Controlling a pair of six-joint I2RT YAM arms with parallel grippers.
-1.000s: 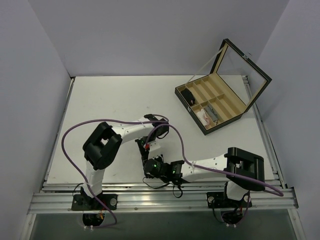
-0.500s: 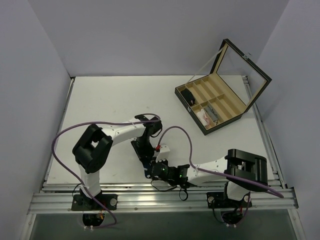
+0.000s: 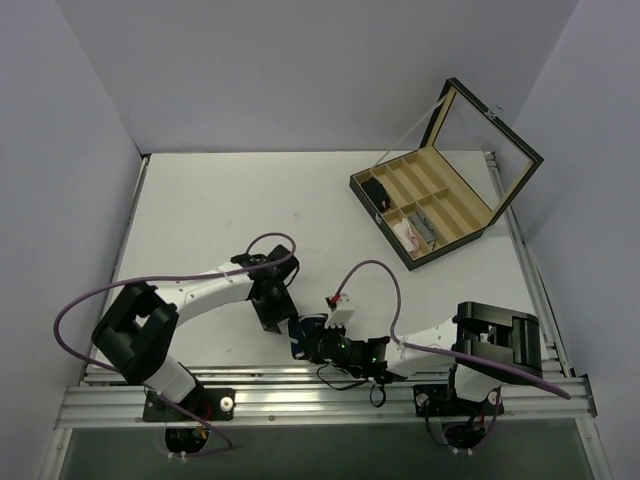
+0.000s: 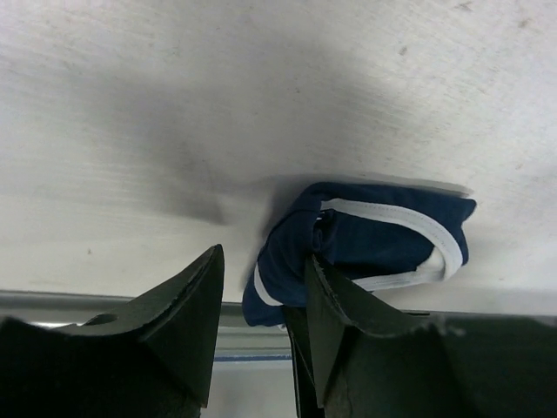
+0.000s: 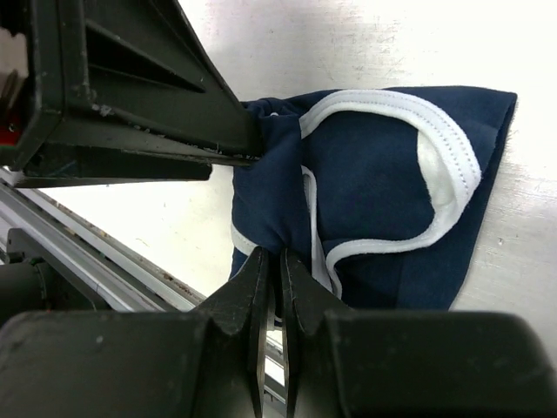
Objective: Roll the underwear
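- The underwear (image 5: 383,200), a small soft dark navy-blue fabric garment with thin white trim, lies bunched on the white table (image 4: 174,87). It touches the right claw's tips and sits just ahead of the left claw.
- The right claw (image 5: 271,257) is closed narrow and appears to pinch the bundle's folded lower edge.
- The left claw (image 4: 261,257) stands partly wide and holds nothing. One of its fingers touches the fabric.
- Risk: the pinch takes only a thin fold, so the fabric could slip free and the bundle loosen.
- Risk: the grey metal rail (image 4: 130,300) at the table edge lies just behind both claws, so a pull that way could drag the garment off.
- Compared with a second ago, the roles have swapped: the left claw has opened and the right has closed. The left arm's elbow has swung outward.
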